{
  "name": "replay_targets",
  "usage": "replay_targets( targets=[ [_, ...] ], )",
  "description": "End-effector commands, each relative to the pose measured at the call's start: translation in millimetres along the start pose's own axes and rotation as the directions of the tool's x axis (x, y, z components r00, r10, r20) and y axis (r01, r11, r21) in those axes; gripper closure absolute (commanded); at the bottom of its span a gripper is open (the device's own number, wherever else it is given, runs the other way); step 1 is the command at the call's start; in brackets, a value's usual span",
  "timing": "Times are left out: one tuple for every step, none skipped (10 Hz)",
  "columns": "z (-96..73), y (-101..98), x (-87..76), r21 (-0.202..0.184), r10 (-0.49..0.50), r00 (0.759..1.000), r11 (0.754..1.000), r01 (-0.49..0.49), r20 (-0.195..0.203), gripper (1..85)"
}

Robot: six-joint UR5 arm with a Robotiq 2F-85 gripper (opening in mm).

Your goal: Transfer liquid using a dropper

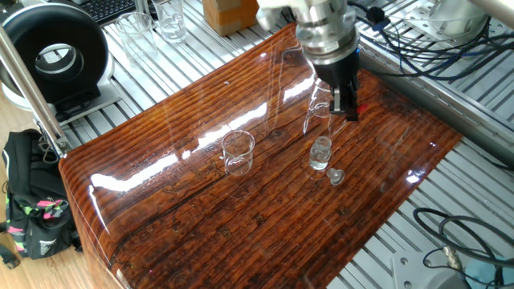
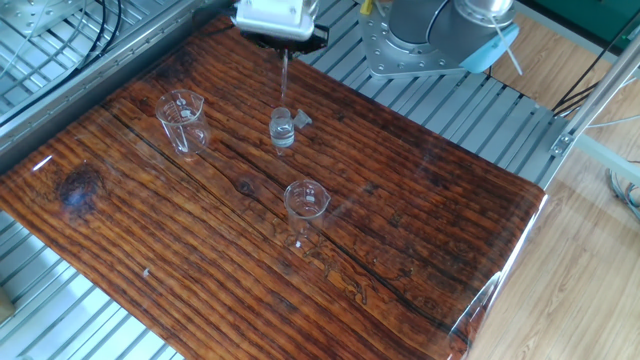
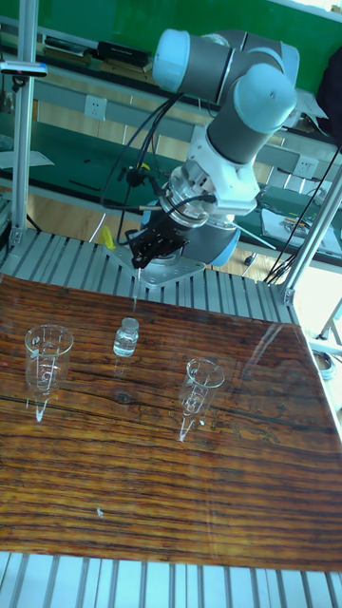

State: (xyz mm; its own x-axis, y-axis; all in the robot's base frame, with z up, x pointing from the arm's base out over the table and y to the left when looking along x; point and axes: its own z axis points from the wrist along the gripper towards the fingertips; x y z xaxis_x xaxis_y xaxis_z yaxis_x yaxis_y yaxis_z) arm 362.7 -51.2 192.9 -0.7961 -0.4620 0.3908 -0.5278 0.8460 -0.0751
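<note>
My gripper (image 1: 342, 98) (image 3: 150, 255) is shut on the dropper (image 2: 284, 78), which hangs upright. Its red bulb (image 1: 359, 109) pokes out beside the fingers, and its thin clear tube (image 3: 136, 291) points down. The tube's tip ends just above the mouth of a small glass bottle (image 1: 320, 152) (image 2: 282, 129) (image 3: 125, 338) standing on the wooden table top (image 1: 185, 217). The liquid is too faint to make out in the tube.
A small glass stopper (image 1: 335, 176) (image 2: 303, 119) lies next to the bottle. Two clear glass vessels (image 2: 183, 121) (image 2: 307, 204) stand on the wood to either side of the bottle. Cables (image 1: 418, 48) and metal slats surround the table top, with more glassware (image 1: 170, 18) beyond it.
</note>
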Motion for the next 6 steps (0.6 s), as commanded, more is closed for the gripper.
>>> replay_targets(
  targets=[
    [-13.1,8.3,-7.3,-0.022,0.017,0.999,1.000,-0.016,0.030,73.3],
    [-14.0,11.9,-13.6,-0.029,0.021,0.999,0.999,-0.020,0.041,73.3],
    [-15.9,15.3,-17.6,-0.034,0.026,0.998,0.999,-0.025,0.051,73.3],
    [-18.7,20.6,-19.3,-0.044,0.031,0.998,0.999,-0.029,0.058,73.3],
    [-19.5,21.4,-20.0,-0.044,0.032,0.997,0.999,-0.029,0.064,73.3],
    [-20.4,21.6,-19.5,-0.043,0.032,0.997,0.999,-0.029,0.067,73.3]
  ],
)
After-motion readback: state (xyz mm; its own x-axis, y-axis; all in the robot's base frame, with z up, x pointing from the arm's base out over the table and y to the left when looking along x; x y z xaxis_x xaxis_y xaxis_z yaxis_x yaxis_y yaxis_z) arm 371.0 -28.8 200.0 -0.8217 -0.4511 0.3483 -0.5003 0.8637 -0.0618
